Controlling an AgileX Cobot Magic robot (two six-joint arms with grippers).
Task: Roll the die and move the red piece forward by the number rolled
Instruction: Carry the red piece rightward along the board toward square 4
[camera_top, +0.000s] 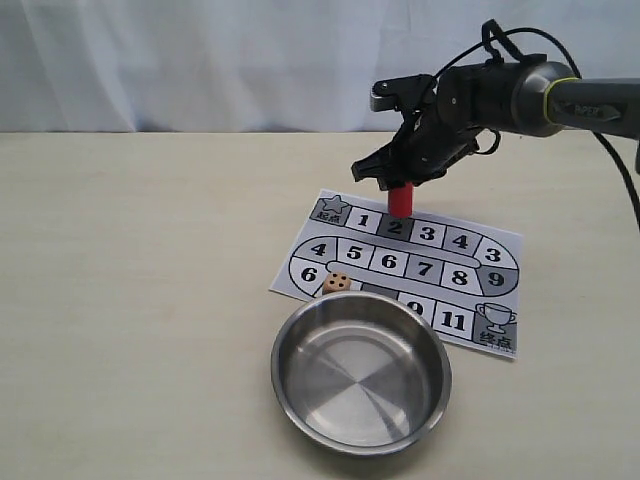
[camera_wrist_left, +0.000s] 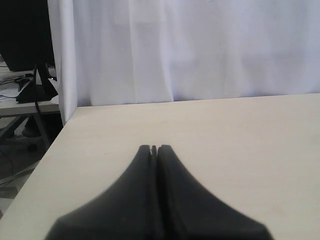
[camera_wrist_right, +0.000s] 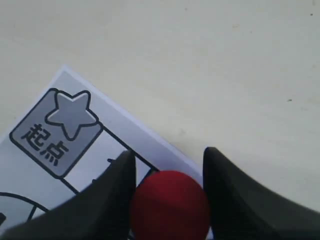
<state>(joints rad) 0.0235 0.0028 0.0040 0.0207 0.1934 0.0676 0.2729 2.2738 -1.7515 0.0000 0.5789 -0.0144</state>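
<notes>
right tool (camera_wrist_right: 169, 154) grasps the red piece (camera_wrist_right: 170, 205) at the board (camera_top: 460, 277), left tool (camera_wrist_left: 154, 148) clenched empty

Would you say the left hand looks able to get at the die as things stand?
Probably yes: the die lies uncovered on the board by the bowl, with the right hand away at square 2.

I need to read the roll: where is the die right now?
In the exterior view, near the middle, the die lies on the game board beside square 6, just beyond the far rim of the steel bowl.
</notes>
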